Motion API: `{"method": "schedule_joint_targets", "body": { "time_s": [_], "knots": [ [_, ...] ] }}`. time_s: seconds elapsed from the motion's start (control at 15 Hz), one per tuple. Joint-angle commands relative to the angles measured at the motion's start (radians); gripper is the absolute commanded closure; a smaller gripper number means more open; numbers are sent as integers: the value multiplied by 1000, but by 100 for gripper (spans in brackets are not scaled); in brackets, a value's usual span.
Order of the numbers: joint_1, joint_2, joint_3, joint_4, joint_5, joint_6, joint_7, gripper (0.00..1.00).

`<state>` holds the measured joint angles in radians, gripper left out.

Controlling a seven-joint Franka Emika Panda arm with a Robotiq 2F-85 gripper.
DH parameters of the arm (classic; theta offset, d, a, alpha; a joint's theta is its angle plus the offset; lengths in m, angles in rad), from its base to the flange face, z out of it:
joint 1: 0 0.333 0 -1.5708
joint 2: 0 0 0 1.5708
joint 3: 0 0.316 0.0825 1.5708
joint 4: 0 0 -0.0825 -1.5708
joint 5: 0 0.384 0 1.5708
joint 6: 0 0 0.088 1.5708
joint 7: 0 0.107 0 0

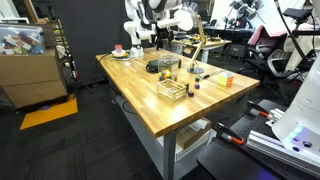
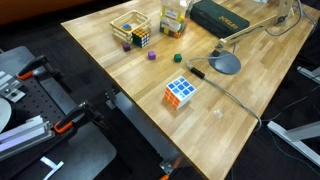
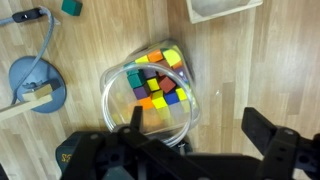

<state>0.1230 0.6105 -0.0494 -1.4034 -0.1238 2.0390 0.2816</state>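
Between the wide-spread, empty jaws in the wrist view, on the wooden desk: clear box of coloured cubes. Left of the jaws, round lamp base; far ahead, teal block. In an exterior view, same box on the desk, jaws too small to make out. In an exterior view, box again, Rubik's cube well apart from it.

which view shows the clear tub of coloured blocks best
Wrist view: the clear tub sits centred, seen from above, its blocks distinct. In both exterior views the tub is small and far, contents barely readable.
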Motion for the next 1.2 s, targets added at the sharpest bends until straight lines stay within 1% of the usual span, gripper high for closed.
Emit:
{"method": "schedule_joint_targets", "body": {
  "time_s": [0.0, 0.2, 0.33, 0.47, 0.53, 0.6, 0.8, 1.13],
  "knots": [
    [8, -153, 8, -198, 34, -12, 76, 0],
    [-2, -267, 10, -399, 120, -13, 198, 0],
    [-17, -327, 0, -541, 166, 24, 262, 0],
    [-52, -370, -21, -676, 210, 102, 285, 0],
    [-32, -300, -11, -556, 159, 9, 263, 0],
    [-43, -311, -16, -595, 161, 29, 259, 0],
    [-34, -308, -6, -572, 161, 28, 263, 0],
    [-34, -305, -8, -570, 161, 27, 265, 0]
  ]
}}
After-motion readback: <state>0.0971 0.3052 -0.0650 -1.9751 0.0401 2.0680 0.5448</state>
